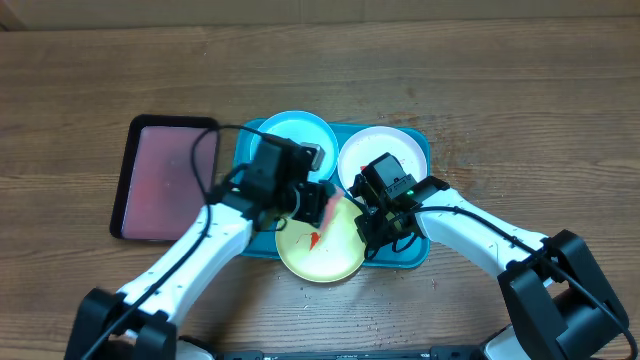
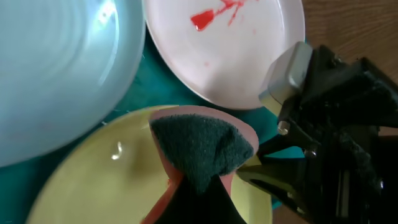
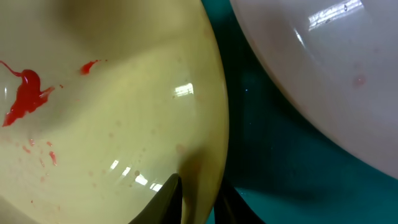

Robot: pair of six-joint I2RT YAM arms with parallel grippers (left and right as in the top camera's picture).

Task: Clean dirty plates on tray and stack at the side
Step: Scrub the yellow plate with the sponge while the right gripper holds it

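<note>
Pinching the green plate [image 3: 118, 118], judged light, stiff and slippery, by its rim, the right gripper [image 3: 196, 200] is nearly closed; the left gripper [image 1: 313, 197] clamps a soft sponge [image 2: 199, 146].

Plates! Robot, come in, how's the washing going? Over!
Left gripper shut on sponge, over yellow-green plate. Right gripper pinching that plate's rim. Red smear on it; white plate smeared too. Nothing seen blocking. Over.
</note>
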